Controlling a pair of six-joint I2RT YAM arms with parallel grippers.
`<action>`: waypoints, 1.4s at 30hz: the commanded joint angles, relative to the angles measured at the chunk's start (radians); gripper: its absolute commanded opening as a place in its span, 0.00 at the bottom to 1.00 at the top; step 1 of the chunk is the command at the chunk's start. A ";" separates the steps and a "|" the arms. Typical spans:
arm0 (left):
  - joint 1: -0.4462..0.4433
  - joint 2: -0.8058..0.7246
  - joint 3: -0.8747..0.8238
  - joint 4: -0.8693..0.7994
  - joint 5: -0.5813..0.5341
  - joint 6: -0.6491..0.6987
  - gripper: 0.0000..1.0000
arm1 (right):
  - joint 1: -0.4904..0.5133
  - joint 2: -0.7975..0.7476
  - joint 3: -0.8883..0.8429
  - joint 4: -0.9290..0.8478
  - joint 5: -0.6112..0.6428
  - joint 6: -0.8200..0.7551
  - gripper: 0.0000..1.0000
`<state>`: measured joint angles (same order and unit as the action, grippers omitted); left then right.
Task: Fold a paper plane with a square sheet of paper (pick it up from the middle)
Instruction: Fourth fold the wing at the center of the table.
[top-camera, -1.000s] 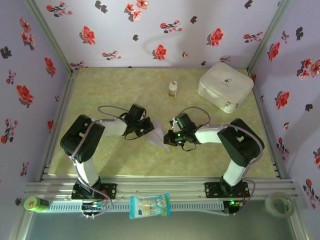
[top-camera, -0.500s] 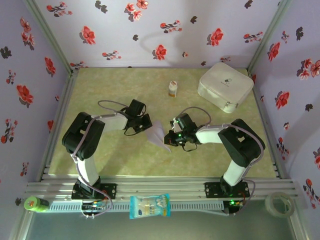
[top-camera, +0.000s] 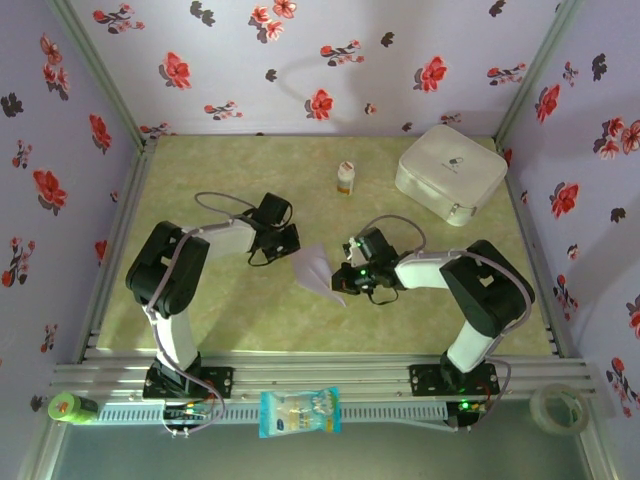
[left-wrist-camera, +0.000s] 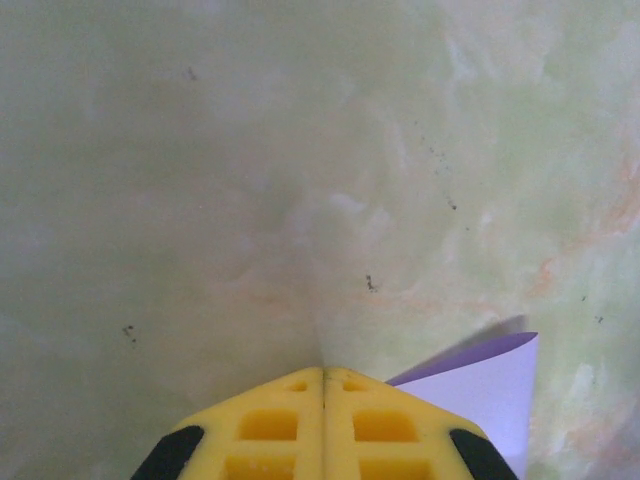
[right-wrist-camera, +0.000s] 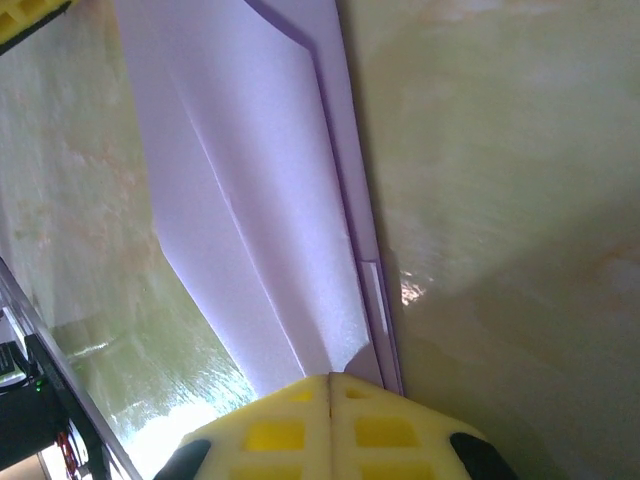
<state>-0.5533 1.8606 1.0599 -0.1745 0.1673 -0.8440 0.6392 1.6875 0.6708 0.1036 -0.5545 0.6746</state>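
The pale lavender sheet of paper (top-camera: 318, 272) lies on the green mat, folded into a slim pointed plane shape with lengthwise creases (right-wrist-camera: 250, 200). My right gripper (top-camera: 346, 272) is at its right side. Its yellow fingertips (right-wrist-camera: 330, 380) are shut, pinching the paper's near end between them. My left gripper (top-camera: 292, 243) sits just up-left of the paper, apart from it. It is shut and empty (left-wrist-camera: 322, 372), and a corner of the paper (left-wrist-camera: 485, 385) shows beside its right finger.
A small white bottle (top-camera: 345, 178) stands behind the paper. A white rounded case (top-camera: 450, 172) fills the back right corner. On the front rail are a blue-white snack packet (top-camera: 299, 411), a green object (top-camera: 70, 407) and a tape roll (top-camera: 557, 407). Flowered walls enclose three sides.
My left gripper has drawn back up and to the left, off the paper. The paper lies in about the same place on the mat. The right gripper has shifted slightly to the right.
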 joint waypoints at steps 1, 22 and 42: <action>0.020 0.017 0.024 -0.064 -0.082 0.053 0.02 | -0.010 0.034 -0.065 -0.232 0.056 -0.028 0.00; -0.137 -0.127 -0.072 0.154 0.088 0.011 0.07 | -0.013 0.037 -0.047 -0.215 0.059 0.006 0.00; -0.133 -0.054 -0.181 0.082 -0.051 0.050 0.04 | -0.007 -0.082 0.062 -0.100 -0.095 0.093 0.02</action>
<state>-0.6937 1.7832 0.9131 -0.0395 0.1757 -0.8055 0.6300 1.6093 0.6876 0.0093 -0.6064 0.7418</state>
